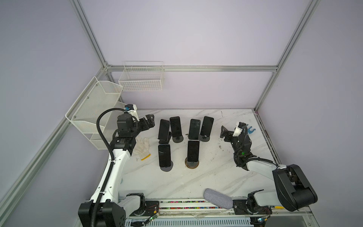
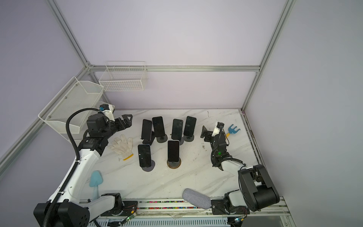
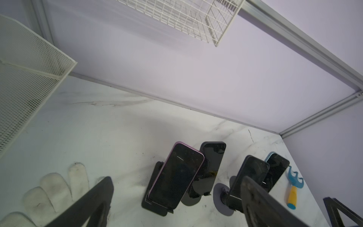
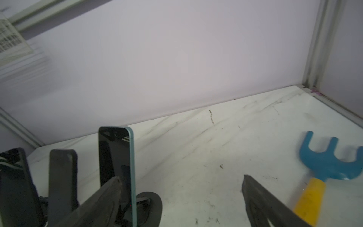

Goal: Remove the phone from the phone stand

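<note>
**Well: six phones [image 1: 193,151] on stands [image 1: 166,168], both claws wide and empty**

Up top, in both top views, the phones lean on their stands in the middle of the table [image 1: 216,176]. Four are in a back row and two in front, every screen dark. The left claw [image 1: 148,121] hangs just left of the back row, jaws spread, gripping nothing. A glove [image 1: 142,146] lies on the table beside that arm. The right claw [image 1: 223,132] sits to the right of the row, likewise spread and empty, clear of the nearest phone. A rake [image 2: 232,130] lies just behind it. A grey pouch [image 1: 218,198] rests at the front edge and, in a top view, a blue scoop [image 2: 95,178] lies by the left arm. A mesh rack [image 1: 94,110] and a wire basket [image 1: 141,78] hang on the walls.

From the left wrist, two dark fingers [image 3: 94,202] stand far apart with nothing pinched between them. Past the gap, a purple phone [image 3: 176,173] leans back on a flat black stand [image 3: 155,202], with the other three back-row phones beyond it. The glove's fingertips show beside one finger.

From the right wrist, the fingers [image 4: 265,204] again stand wide. A blue phone [image 4: 115,157] stands nearly upright on a round base [image 4: 151,204]. One finger crosses in front of its lower part, and I cannot tell from here whether they touch. The rake lies near the other finger.
</note>
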`<act>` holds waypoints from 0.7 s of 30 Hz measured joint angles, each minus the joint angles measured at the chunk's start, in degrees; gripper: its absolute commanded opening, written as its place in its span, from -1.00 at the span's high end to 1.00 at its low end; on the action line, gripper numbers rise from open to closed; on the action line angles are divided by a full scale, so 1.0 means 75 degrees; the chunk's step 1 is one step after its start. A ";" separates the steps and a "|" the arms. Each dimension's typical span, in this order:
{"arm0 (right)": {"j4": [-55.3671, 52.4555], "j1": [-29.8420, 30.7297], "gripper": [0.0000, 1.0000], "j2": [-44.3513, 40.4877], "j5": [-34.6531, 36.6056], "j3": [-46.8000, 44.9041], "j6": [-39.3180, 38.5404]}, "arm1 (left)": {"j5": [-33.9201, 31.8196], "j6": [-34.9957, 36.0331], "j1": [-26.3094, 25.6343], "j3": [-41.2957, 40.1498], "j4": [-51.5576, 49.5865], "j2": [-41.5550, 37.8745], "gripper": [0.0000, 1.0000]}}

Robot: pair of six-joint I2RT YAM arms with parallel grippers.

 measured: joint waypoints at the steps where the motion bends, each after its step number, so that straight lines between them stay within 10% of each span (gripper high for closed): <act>1: 0.0268 0.0105 -0.95 0.0233 -0.0160 -0.0003 -0.0029 | 0.0210 0.0087 0.0012 0.0128 -0.0149 0.0140 -0.99; 11: 0.2092 0.0501 -0.95 0.1716 -0.1067 -0.0621 -0.0076 | 0.1955 0.0577 0.0023 0.1314 -0.0781 0.1556 -1.00; 21: 0.2320 0.0568 -0.95 0.1411 -0.1550 -0.0560 0.0117 | 0.1886 0.1419 -0.0259 0.2186 -0.1300 0.2853 -1.00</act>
